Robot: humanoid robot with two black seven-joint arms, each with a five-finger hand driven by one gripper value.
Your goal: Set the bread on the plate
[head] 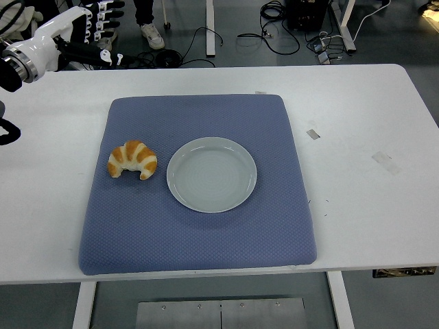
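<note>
A golden croissant with pale stripes, the bread (pixel 132 159), lies on the left half of a blue mat (pixel 199 226). Just to its right sits an empty pale grey plate (pixel 211 174), a small gap between the two. My left hand (pixel 96 31) hovers at the top left, above the table's far left edge and well behind the bread. Its fingers (pixel 103 20) are spread and hold nothing. The right arm does not show.
The mat covers the middle of the white table (pixel 363 137). Bits of tape (pixel 313 133) mark the table to the right. Beyond the far edge are floor cables (pixel 274 34) and a person's shoes (pixel 151 34).
</note>
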